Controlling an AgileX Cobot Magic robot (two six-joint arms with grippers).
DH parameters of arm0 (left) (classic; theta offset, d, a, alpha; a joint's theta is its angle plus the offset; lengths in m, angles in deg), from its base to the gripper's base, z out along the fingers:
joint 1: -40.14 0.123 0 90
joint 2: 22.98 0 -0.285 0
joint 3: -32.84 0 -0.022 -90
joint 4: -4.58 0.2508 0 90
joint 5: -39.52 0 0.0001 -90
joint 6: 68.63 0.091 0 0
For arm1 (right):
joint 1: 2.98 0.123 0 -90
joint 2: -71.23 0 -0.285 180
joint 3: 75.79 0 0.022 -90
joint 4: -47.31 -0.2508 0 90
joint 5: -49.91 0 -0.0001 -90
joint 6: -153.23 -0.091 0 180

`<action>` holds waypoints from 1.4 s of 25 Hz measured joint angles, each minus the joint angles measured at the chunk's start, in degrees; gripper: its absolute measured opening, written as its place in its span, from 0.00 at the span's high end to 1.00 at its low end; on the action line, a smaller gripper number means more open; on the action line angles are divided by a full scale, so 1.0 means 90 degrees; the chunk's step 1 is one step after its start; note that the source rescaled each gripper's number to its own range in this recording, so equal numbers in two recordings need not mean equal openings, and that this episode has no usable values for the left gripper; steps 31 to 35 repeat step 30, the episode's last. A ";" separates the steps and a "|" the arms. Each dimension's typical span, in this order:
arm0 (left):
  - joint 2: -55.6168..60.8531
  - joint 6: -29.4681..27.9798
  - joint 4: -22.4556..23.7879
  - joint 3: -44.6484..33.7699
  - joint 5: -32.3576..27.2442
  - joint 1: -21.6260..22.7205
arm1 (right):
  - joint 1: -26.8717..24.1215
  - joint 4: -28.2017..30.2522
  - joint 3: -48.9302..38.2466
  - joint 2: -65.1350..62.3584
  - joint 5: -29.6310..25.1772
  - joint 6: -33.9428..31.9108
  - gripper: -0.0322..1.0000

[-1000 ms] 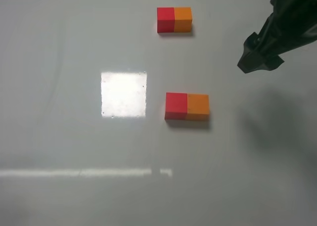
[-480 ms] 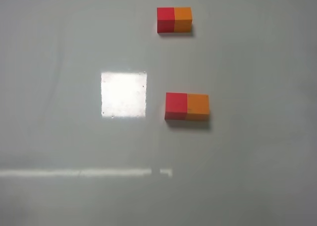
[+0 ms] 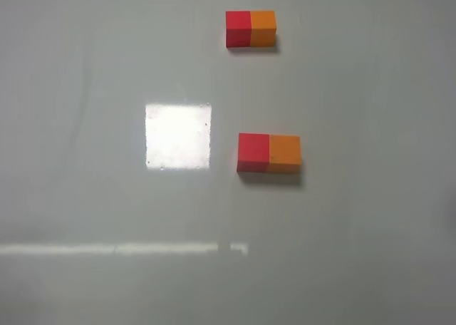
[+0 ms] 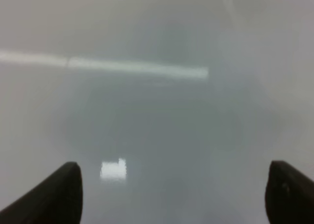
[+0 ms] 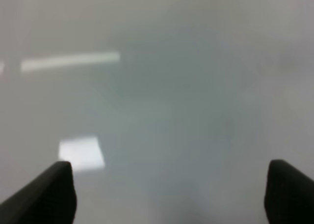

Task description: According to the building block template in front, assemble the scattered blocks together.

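The template (image 3: 251, 29), a small joined red-and-orange bar, lies at the far side of the grey table. Nearer the middle, the red cube (image 3: 253, 152) and the orange cube (image 3: 285, 152) sit side by side and touching, red on the left as in the template. No arm shows in the exterior high view. My left gripper (image 4: 171, 194) is open and empty over bare table. My right gripper (image 5: 169, 194) is open and empty over bare table. Neither wrist view shows a block.
A bright square glare patch (image 3: 178, 135) lies on the table left of the two cubes. A thin light streak (image 3: 121, 249) crosses the near side.
The right arm, at the upper right one second ago, has left the exterior high view. The blocks have not moved.
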 joint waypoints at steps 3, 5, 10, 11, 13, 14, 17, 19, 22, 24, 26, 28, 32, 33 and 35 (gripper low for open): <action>0.0000 0.0000 0.0000 0.0000 0.0000 0.0000 | 0.0000 -0.0037 -0.0637 -0.0674 0.0007 0.0119 0.21; 0.0000 0.0002 0.0000 0.0000 0.0000 0.0000 | 0.0000 -0.0044 -0.0956 -0.1136 0.0001 0.0278 0.21; 0.0000 0.0002 0.0000 0.0000 0.0000 0.0000 | 0.0033 -0.0049 -0.1431 -0.2172 0.0098 0.0357 0.21; 0.0000 0.0002 0.0000 0.0000 0.0000 0.0000 | 0.0067 -0.0049 -0.1431 -0.2360 0.0117 0.0357 0.21; 0.0000 0.0002 0.0000 0.0000 0.0000 0.0000 | 0.0135 -0.0049 -0.1431 -0.2647 0.0143 0.0357 0.21; 0.0000 0.0002 0.0000 0.0000 0.0000 0.0000 | 0.0149 -0.0049 -0.1437 -0.2713 0.0143 0.0357 0.21; 0.0000 0.0002 0.0006 0.0000 0.0000 0.0000 | 0.0149 -0.0049 -0.1445 -0.2728 0.0162 0.0357 0.21; 0.0000 0.0002 0.0006 0.0000 0.0000 0.0000 | 0.0149 -0.0049 -0.1445 -0.2728 0.0169 0.0344 0.21; 0.0000 0.0002 0.0006 0.0000 0.0000 0.0000 | 0.0149 -0.0049 -0.1445 -0.2728 0.0187 0.0278 0.21; 0.0000 0.0002 0.0006 0.0000 0.0000 0.0000 | 0.0149 -0.0043 -0.1451 -0.2728 0.0187 0.0278 0.22; 0.0000 0.0002 0.0006 0.0000 0.0000 0.0000 | 0.0149 -0.0043 -0.1456 -0.2728 0.0187 0.0278 0.22; 0.0000 0.0008 0.0006 0.0000 0.0000 0.0000 | 0.0149 -0.0043 -0.1456 -0.2728 0.0187 0.0228 0.23; 0.0000 0.0008 0.0006 0.0000 0.0000 0.0000 | 0.0149 -0.0043 -0.1456 -0.2728 0.0187 0.0206 0.23; 0.0000 0.0008 0.0006 0.0000 0.0000 0.0000 | 0.0149 -0.0043 -0.1456 -0.2728 0.0187 0.0206 0.23; 0.0000 0.0008 0.0006 0.0000 0.0000 0.0000 | 0.0149 -0.0043 -0.1456 -0.2728 0.0187 0.0206 0.23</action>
